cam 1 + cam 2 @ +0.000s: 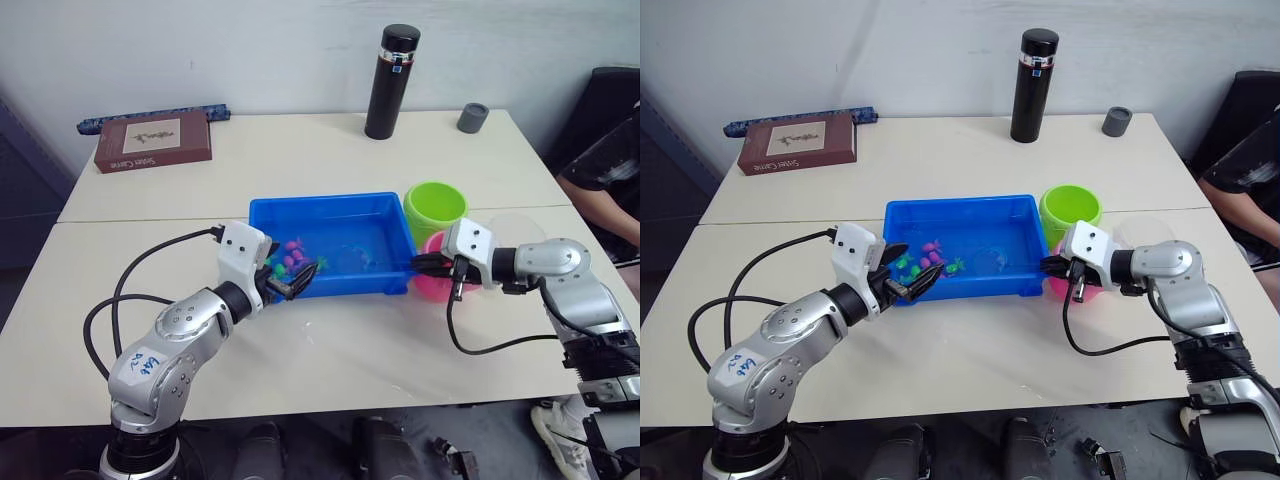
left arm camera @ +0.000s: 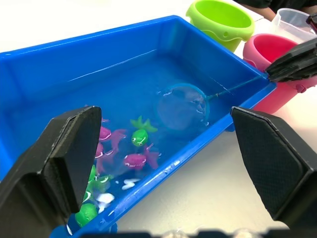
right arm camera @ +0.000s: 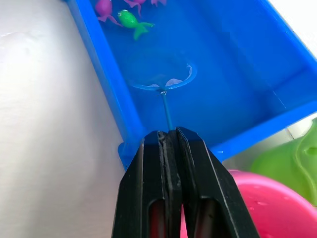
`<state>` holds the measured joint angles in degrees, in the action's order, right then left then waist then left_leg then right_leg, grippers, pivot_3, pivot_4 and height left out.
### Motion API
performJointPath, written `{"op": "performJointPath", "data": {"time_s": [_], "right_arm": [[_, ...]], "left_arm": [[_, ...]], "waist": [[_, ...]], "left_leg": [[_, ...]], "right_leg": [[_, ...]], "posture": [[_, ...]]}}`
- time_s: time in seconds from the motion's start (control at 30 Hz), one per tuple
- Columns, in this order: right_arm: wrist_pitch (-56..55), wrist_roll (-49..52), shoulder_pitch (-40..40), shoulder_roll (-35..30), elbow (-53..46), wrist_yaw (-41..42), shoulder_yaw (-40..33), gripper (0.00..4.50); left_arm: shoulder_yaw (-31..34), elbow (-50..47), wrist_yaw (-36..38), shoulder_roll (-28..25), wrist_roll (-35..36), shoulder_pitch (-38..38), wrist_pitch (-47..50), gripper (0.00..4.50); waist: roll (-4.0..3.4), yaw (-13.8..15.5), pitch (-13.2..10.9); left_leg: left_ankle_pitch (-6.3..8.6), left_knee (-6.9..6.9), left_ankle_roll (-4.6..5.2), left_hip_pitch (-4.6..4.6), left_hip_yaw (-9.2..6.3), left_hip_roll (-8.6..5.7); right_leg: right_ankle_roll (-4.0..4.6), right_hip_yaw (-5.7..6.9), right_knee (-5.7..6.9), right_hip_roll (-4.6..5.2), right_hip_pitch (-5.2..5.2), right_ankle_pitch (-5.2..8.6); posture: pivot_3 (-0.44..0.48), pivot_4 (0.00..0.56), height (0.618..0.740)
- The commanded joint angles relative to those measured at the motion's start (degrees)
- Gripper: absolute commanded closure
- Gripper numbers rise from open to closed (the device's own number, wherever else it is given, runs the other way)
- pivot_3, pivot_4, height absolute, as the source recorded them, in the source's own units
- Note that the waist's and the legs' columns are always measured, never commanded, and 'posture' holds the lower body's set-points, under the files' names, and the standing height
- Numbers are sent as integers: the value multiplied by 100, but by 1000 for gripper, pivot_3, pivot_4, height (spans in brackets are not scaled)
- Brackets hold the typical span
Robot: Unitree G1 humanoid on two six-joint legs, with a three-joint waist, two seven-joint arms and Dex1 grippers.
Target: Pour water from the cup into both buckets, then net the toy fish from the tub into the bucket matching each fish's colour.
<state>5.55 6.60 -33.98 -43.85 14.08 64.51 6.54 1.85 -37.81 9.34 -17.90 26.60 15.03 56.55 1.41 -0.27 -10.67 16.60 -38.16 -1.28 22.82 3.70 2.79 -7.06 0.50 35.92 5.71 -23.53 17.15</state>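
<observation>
The blue tub [image 1: 330, 204] holds water and several pink and green toy fish [image 1: 292, 258], bunched at its left end. My right gripper [image 1: 432, 265] is shut on the thin handle of the net [image 3: 163, 79]. The net's hoop lies in the water in the right half of the tub, apart from the fish. The gripper hovers over the pink bucket [image 1: 433, 287]. The green bucket [image 1: 435, 208] stands just behind the pink one. The clear cup [image 1: 517, 231] stands to the right of the buckets. My left gripper [image 1: 290, 284] is open at the tub's front left rim, above the fish [image 2: 136, 136].
At the back of the table stand a tall black flask [image 1: 390, 82] and a small grey cup [image 1: 473, 117]. A brown book [image 1: 153, 141] lies at the back left. A person [image 1: 612, 175] sits at the table's right edge.
</observation>
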Motion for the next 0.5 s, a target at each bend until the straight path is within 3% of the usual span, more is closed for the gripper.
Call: {"op": "performJointPath", "data": {"time_s": [0.03, 0.23, 0.5], "right_arm": [[-339, -148, -376, 36, 318, -193, -118, 4500], [-606, -265, -749, 130, 875, -311, -131, 4500], [-33, 112, -568, 238, -138, -101, -166, 4500]], "left_arm": [[6, -212, -10, 26, -20, 16, -140, 16], [-12, -166, -6, 43, -28, 49, -175, 16], [0, -161, 8, 37, -31, 49, -177, 16]], "waist": [[0, 4, 0], [0, 5, 0], [0, 2, 0]], "left_leg": [[0, 1, 0, 0, 0, 0], [-8, 1, -14, -1, 1, 0], [-8, 3, -14, -1, 1, 0]], "right_leg": [[0, 0, 0, 0, 0, 0], [0, -1, -3, 0, 2, 0], [0, -1, -2, 0, 2, 0]], "posture": [[0, 150, 740], [0, 150, 740], [0, 150, 740]]}}
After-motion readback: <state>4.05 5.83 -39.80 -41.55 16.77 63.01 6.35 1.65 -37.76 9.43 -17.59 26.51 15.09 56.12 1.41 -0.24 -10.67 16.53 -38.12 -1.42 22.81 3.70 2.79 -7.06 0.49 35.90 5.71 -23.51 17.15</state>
